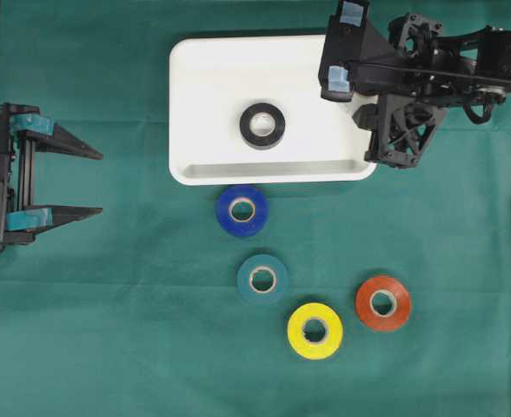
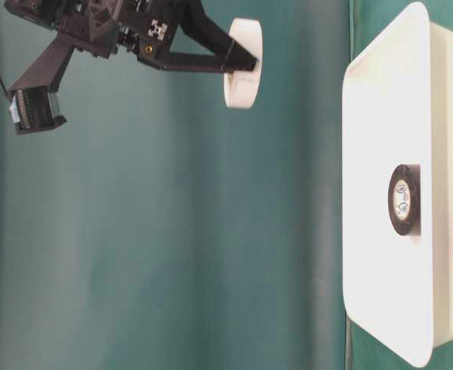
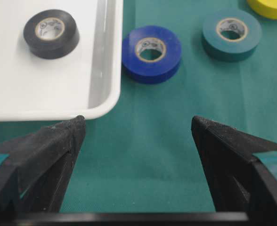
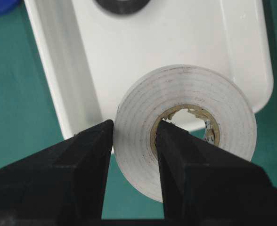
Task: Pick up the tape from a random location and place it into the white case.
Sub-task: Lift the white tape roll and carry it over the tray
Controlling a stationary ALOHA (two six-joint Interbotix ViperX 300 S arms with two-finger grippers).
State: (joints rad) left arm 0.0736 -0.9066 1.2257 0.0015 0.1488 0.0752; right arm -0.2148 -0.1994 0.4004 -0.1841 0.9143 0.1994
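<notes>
My right gripper (image 1: 329, 48) is shut on a white tape roll (image 4: 185, 127). One finger is through the roll's core and the other is on its outer face. It holds the roll in the air above the right end of the white case (image 1: 186, 113), as the table-level view shows (image 2: 242, 63). A black tape roll (image 1: 262, 126) lies flat inside the case. My left gripper (image 1: 99, 182) is open and empty at the left edge, its jaws wide apart over bare cloth (image 3: 138, 125).
A blue roll (image 1: 242, 210) lies just in front of the case's near rim. A teal roll (image 1: 262, 279), a yellow roll (image 1: 315, 331) and an orange-red roll (image 1: 383, 303) lie further forward on the green cloth.
</notes>
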